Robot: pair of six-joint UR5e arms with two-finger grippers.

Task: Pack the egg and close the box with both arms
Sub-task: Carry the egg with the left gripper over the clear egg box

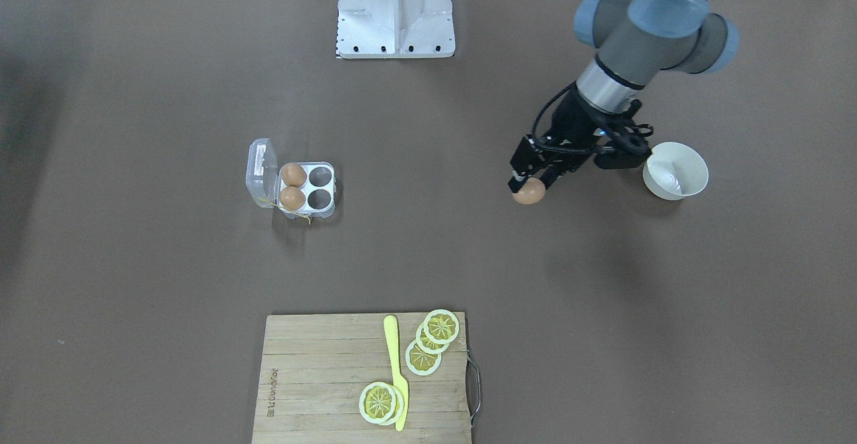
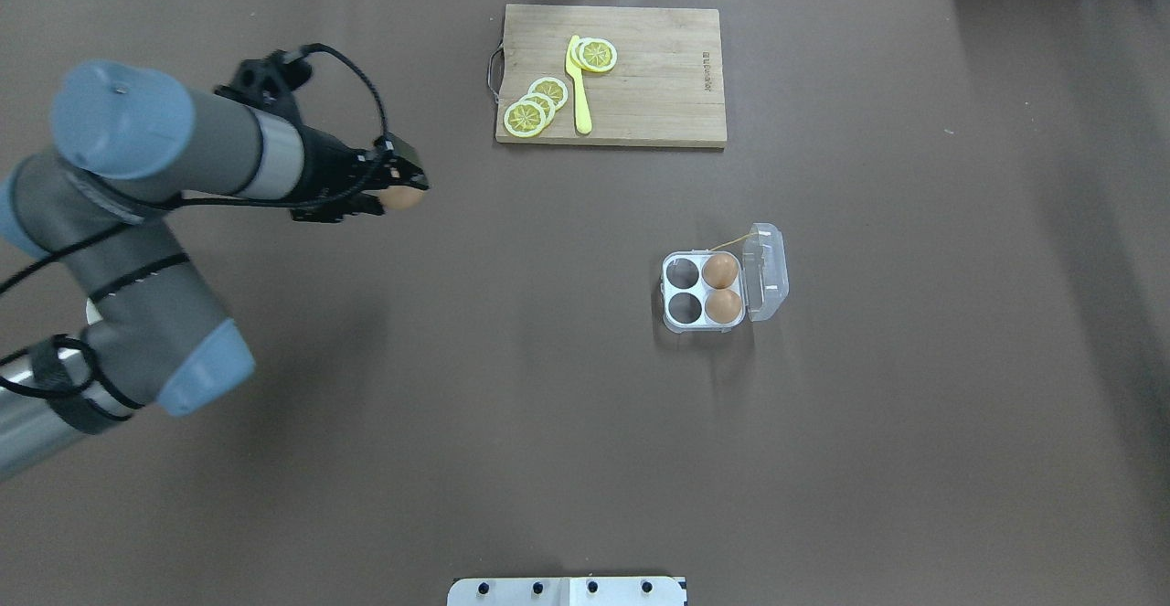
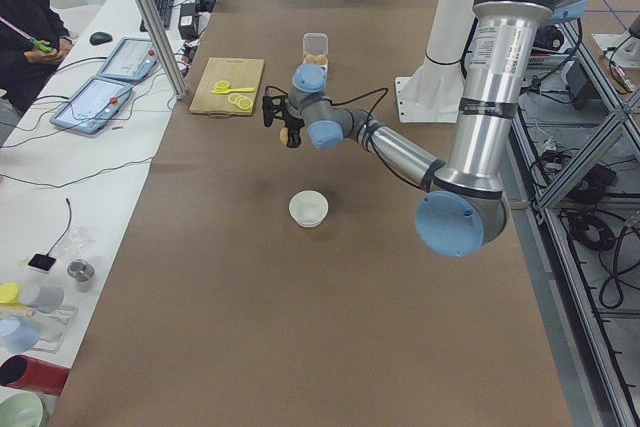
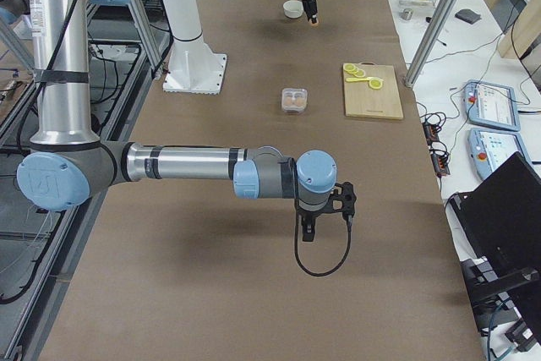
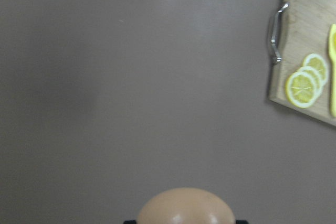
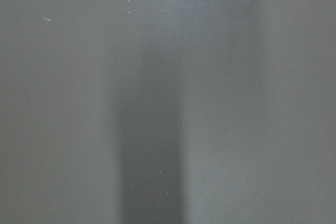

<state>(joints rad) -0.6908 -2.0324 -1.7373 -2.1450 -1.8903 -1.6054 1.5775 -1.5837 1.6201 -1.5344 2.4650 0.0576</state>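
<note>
Tan-brown egg (image 1: 529,193) is clamped at the left gripper (image 1: 532,183) fingertips, its long axis roughly level, running along the table's length. Whether the right gripper (image 4: 308,230) is wide or narrow, I cannot tell.

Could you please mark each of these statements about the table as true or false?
1. The left gripper holds an egg clear of the table. True.
2. The box has its lid closed. False: the lid stands open, hinged back.
3. Two other eggs sit in the cells beside the lid. True.
4. The white bowl holds an egg. False: no egg shows in it.
5. The yellow knife lies on the bare table. False: it lies on the wooden board.
</note>
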